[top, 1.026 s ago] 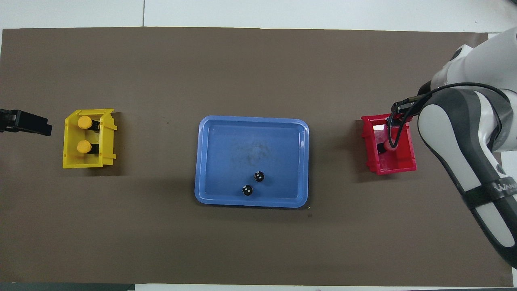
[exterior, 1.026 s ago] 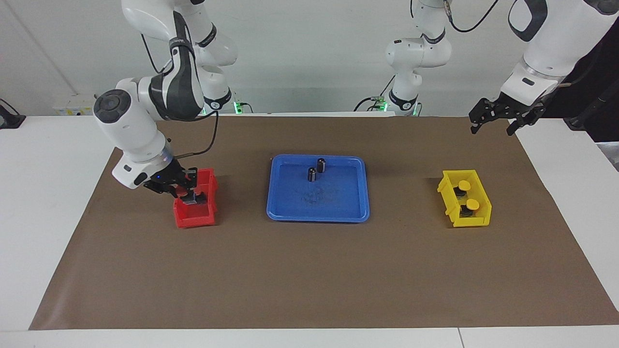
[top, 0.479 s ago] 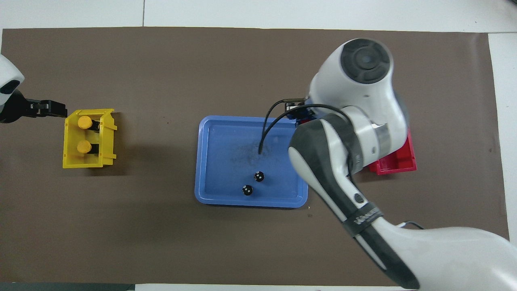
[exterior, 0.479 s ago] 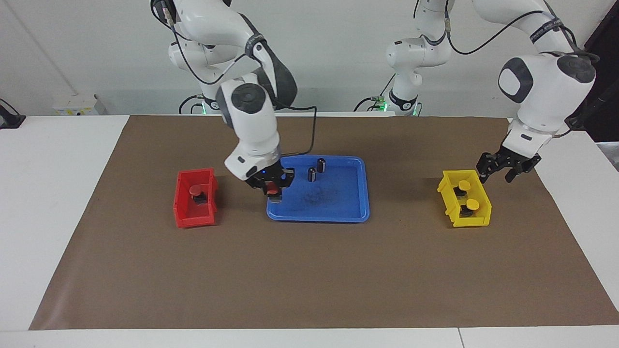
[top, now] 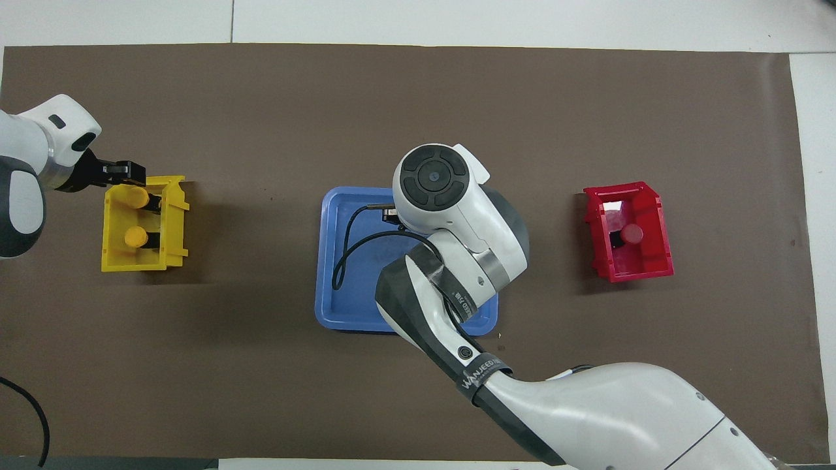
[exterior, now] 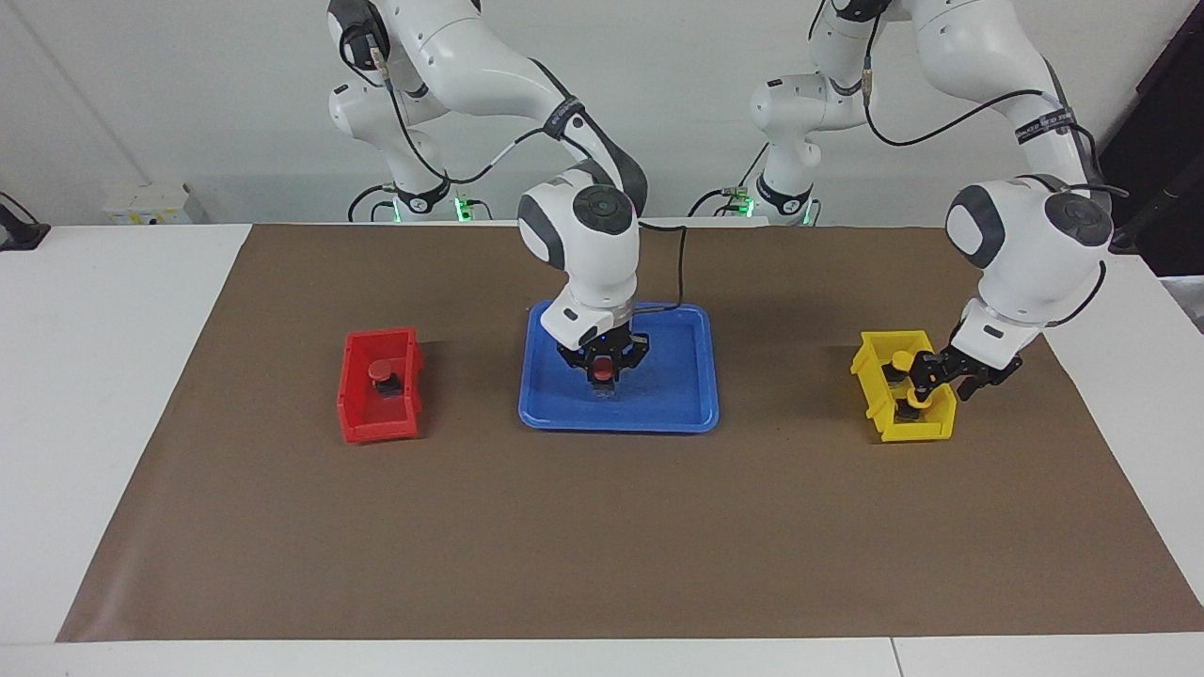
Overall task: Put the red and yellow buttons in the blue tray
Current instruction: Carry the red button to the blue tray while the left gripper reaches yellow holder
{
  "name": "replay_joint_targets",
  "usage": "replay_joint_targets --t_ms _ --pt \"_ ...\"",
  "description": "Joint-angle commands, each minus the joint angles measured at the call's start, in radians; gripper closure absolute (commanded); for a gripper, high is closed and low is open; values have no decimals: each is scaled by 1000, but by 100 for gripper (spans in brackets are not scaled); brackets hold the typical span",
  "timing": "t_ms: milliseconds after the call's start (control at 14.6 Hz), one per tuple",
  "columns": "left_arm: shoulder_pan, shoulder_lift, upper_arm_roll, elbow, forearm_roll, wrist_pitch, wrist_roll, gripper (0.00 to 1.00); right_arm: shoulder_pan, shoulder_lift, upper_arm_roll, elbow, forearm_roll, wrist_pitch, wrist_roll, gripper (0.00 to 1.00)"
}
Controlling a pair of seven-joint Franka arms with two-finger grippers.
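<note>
My right gripper (exterior: 602, 369) is shut on a red button (exterior: 602, 361) and holds it low over the middle of the blue tray (exterior: 677, 395); in the overhead view its own arm hides it above the tray (top: 353, 307). A second red button (exterior: 381, 371) (top: 631, 233) stands in the red bin (exterior: 376, 428). Two yellow buttons (top: 136, 196) (top: 136, 236) sit in the yellow bin (top: 114, 261). My left gripper (exterior: 926, 376) (top: 127, 173) hangs at that bin, by the button farther from the robots.
The red bin (top: 659, 267) stands toward the right arm's end of the brown mat (exterior: 602, 545), the yellow bin (exterior: 917, 432) toward the left arm's end, the tray between them. The right arm's cable (top: 339, 261) loops over the tray.
My right gripper has carried the red button from the tray's edge to over its middle. My left gripper has come down from beside the yellow bin to the buttons in it.
</note>
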Motion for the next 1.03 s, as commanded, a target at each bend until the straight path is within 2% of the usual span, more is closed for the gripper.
replay_joint_targets --t_ms 0,137,205,342,410,479,547,615,821,957 --pt "2 -6 -3 -44 -28 42 -14 31 21 -9 1 -43 -13 50 34 71" --pt "2 -11 -3 -72 -28 66 -14 31 24 -1 1 -53 -13 56 37 65" --pt "2 -11 -3 -81 -28 73 -14 31 22 -3 1 -56 -15 56 37 47" --pt "4 -13 -3 -107 -28 101 -12 31 15 -3 -2 -48 -24 47 33 21" --pt "4 -14 -3 -125 -28 118 -12 31 4 -7 -2 -30 -44 27 27 15" --pt "4 -14 -3 -131 -28 130 -14 32 -8 -14 -4 7 -58 -13 24 14" --pt "4 -14 -3 -130 -29 127 -20 55 -39 -30 -5 41 -61 -80 13 14" --pt "4 -13 -3 -125 -29 127 -26 96 -80 -61 -2 51 -61 -134 -42 14" --pt "4 1 -3 -64 -28 101 -30 99 -253 -208 1 -20 -27 -227 -299 14" --pt "-8 10 0 26 -16 -6 -41 99 -350 -305 -2 -100 48 -281 -442 14"
